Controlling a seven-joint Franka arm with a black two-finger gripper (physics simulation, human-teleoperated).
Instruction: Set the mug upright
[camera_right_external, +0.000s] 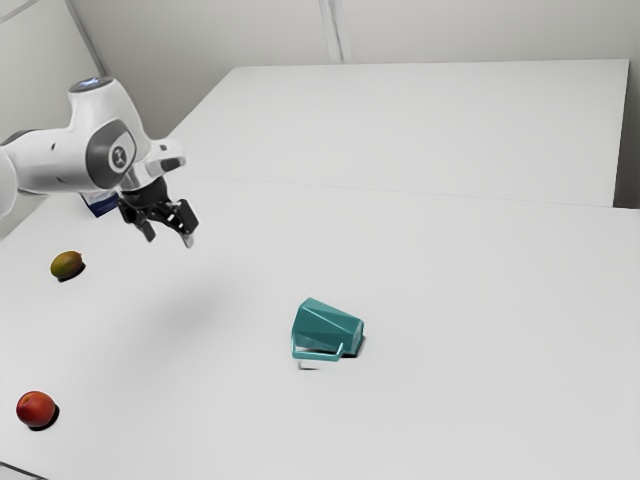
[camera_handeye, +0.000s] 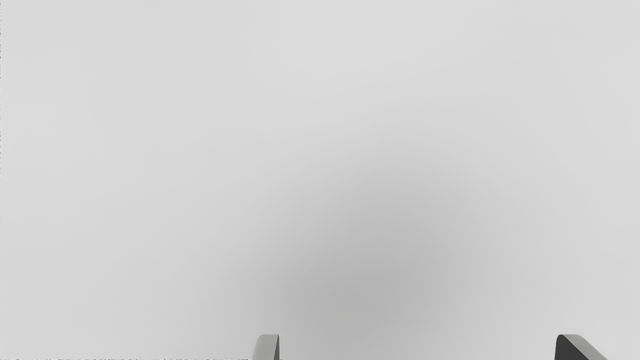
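"Exterior view: what do we have, biggest first?"

"Our white table (camera_right_external: 450, 270), then our arm (camera_right_external: 60, 160), reaching in from the exterior view's left."

"And our end effector (camera_right_external: 169, 237)?"

"Spread above the table; we see its fingers (camera_handeye: 267, 347) well apart."

"Our mug (camera_right_external: 326, 328)?"

"Teal, lying on its side on the table, toward the exterior view's right from the end effector."

"Smaller still?"

"We see a red fruit (camera_right_external: 36, 408), then a greenish-brown one (camera_right_external: 67, 265)."

The mug (camera_right_external: 322, 325) looks smooth and glossy; the bench (camera_right_external: 480, 320) is smooth, matt; the arm (camera_right_external: 62, 165) resembles smooth plastic.
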